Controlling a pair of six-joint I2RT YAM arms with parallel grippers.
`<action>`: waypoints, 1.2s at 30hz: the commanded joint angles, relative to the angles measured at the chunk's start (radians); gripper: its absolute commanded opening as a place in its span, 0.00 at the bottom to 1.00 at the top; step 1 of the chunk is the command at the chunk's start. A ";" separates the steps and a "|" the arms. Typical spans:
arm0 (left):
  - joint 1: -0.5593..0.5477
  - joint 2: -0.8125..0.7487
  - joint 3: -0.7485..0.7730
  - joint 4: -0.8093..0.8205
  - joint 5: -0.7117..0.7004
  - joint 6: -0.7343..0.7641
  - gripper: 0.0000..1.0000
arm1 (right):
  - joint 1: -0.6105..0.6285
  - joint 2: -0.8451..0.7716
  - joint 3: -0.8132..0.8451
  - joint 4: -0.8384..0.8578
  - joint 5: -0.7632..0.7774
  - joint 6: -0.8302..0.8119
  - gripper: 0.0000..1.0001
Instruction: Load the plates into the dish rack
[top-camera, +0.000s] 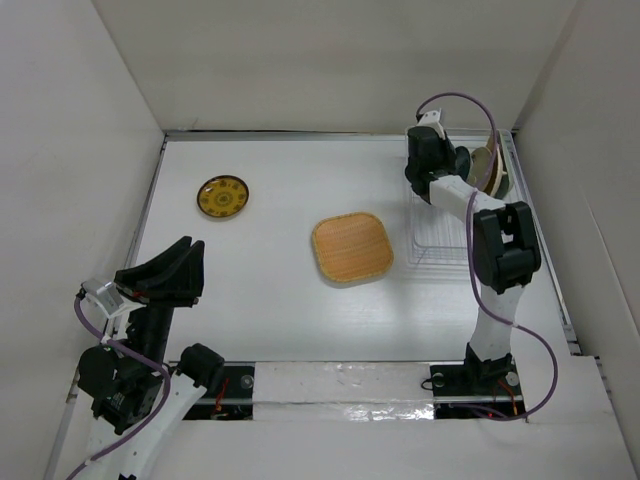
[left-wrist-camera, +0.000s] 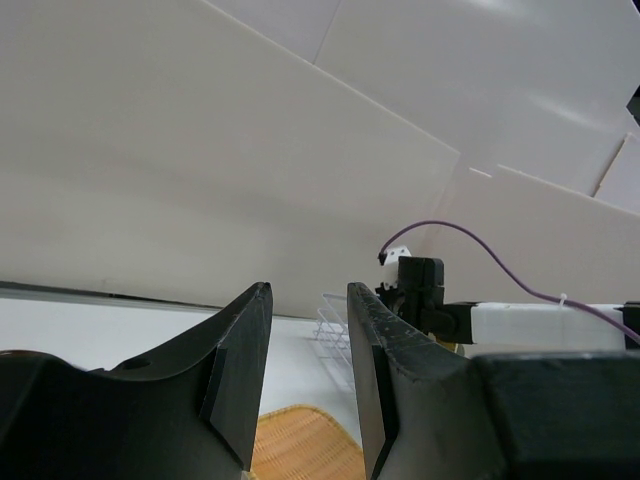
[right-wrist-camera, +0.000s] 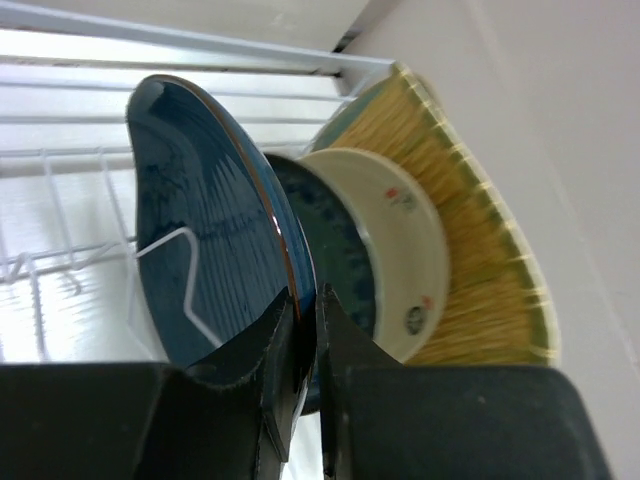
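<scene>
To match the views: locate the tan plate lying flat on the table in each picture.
Top external: tan plate mid-table, left of the dish rack.
Left wrist: bottom edge, beyond the left gripper; dish rack behind.
Right wrist: not in it.
Shared landmark: the dish rack's white wire.

Lab test cell, not a real kitchen. Plain white panels (top-camera: 330, 60) box me in on 3 sides, w/ a bare white tabletop (top-camera: 270, 300) btwn them. My left arm (top-camera: 140, 390) & right arm (top-camera: 500, 250) are bolted at the near edge, and their purple cables (top-camera: 455, 95) loop about in the open. The only kitchen bits are props: a white wire dish rack (top-camera: 440, 250), a yellow plate (top-camera: 223, 197), a tan square plate (top-camera: 351, 247), and several plates slotted upright in the rack. Lighting is flat & even, a staged setup.
</scene>
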 joint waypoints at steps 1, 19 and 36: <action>0.005 -0.028 -0.003 0.047 0.015 -0.009 0.33 | 0.003 0.014 -0.006 -0.014 -0.039 0.137 0.15; 0.005 0.008 -0.006 0.044 0.013 -0.010 0.33 | 0.007 -0.237 -0.036 -0.144 -0.174 0.358 0.68; 0.005 0.261 0.010 0.013 0.048 -0.003 0.05 | 0.322 -0.782 -0.486 -0.056 -0.553 0.602 0.00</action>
